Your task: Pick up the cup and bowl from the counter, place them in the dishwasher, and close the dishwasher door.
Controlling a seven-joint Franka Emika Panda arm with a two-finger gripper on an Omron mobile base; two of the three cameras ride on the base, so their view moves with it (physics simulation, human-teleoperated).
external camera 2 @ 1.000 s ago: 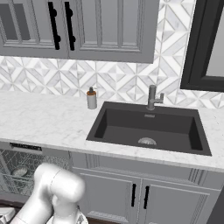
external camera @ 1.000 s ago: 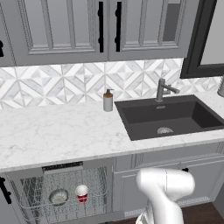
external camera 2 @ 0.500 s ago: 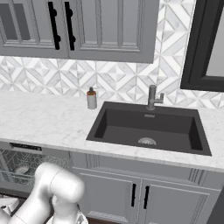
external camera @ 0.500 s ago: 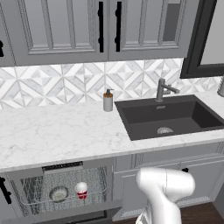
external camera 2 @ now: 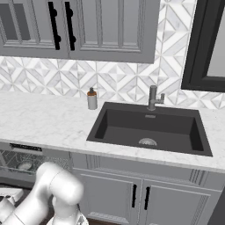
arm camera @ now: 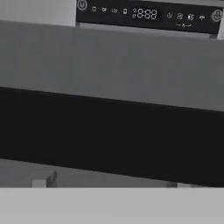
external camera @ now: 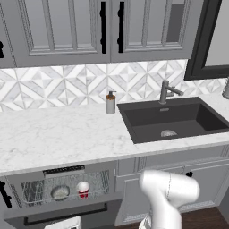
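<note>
Change since earlier frame: the dishwasher door is seen raised further toward shut than half a second ago; less of the wire rack is exposed above its upper edge, and the gap to the control strip is narrowed.
Meaning for the task: the loading steps are judged complete, and the closing of the door is judged to be under way but not finished, since a band of rack is left in sight.
Cup: the cup is found upright in the rack, red with a pale rim, right of the bowl and just beside it.
Bowl: the bowl is found in the same rack, shallow, round and grey; it is also glimpsed through the opening in the right base view.
Dishwasher: the dishwasher is set under the table, left of the sink.
Table: none of the task's things are left on it; a soap bottle is noted by the backsplash.
Door surface: the hand view is taken close against the door, with its black bar handle across the middle and the lit display above.
End effector: its fingertips are not made out, so whether the fingers are apart or together cannot be told.
</note>
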